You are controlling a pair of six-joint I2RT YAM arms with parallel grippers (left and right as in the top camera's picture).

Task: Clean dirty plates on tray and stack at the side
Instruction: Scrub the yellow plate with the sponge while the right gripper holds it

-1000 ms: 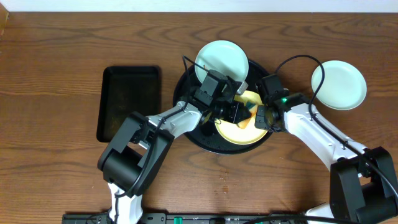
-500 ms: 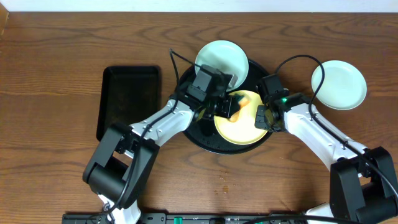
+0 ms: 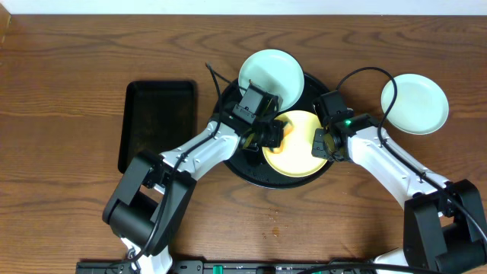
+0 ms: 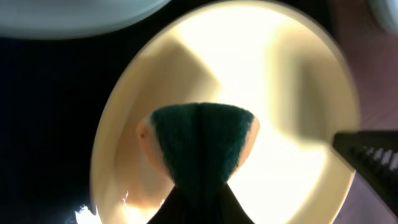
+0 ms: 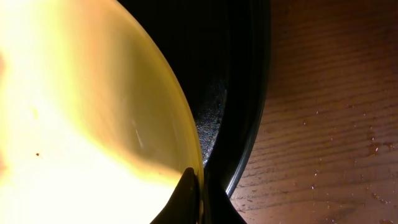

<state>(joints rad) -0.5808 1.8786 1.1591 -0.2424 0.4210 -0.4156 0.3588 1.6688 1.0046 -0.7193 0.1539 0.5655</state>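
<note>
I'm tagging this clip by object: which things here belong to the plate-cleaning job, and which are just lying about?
In the job:
- yellow plate
- sponge, pressed on it by the left gripper
- right gripper, pinching that plate's rim
- mint plate on the tray
- round black tray
- mint plate on the table, right side

Lying about:
- rectangular black tray, at the left

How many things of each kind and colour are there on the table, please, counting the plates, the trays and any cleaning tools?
Mint-blue plates: 2
Yellow plate: 1
Round black tray: 1
Rectangular black tray: 1
Sponge: 1
Total: 6
</note>
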